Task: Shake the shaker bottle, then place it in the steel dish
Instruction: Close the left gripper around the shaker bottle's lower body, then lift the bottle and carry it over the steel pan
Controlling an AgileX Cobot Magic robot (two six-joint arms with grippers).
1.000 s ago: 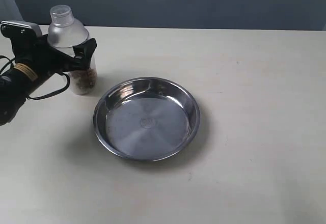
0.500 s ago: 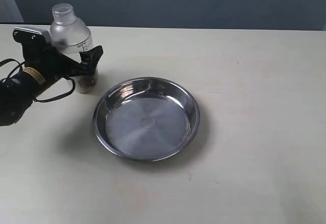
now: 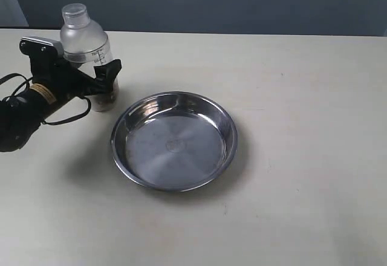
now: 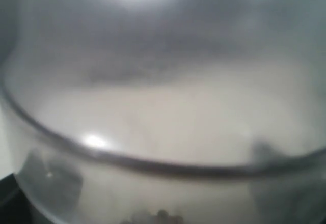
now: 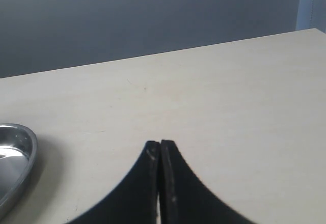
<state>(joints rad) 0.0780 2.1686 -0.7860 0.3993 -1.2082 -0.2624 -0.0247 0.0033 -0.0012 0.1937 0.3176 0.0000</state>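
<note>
Where the shaker bottle (image 3: 91, 45) stands: upright near far-left edge of table (image 3: 302, 157), clear of steel dish (image 3: 175, 187) rim
left gripper (image 3: 100, 75): jaws clamped around bottle
right gripper (image 5: 160, 150): jaws together, open tabletop around

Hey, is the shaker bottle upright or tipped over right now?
Upright: the shaker bottle has its cap on top and brown granules at its base, outside the steel dish.

Soft light reaches you evenly; the dish (image 3: 174, 140) glints, casting a faint shadow. Your left wrist view is blur and glare, the bottle (image 4: 163, 132) too close. Beyond the right fingers (image 5: 147, 183), the table (image 5: 229, 107) is sharp.
</note>
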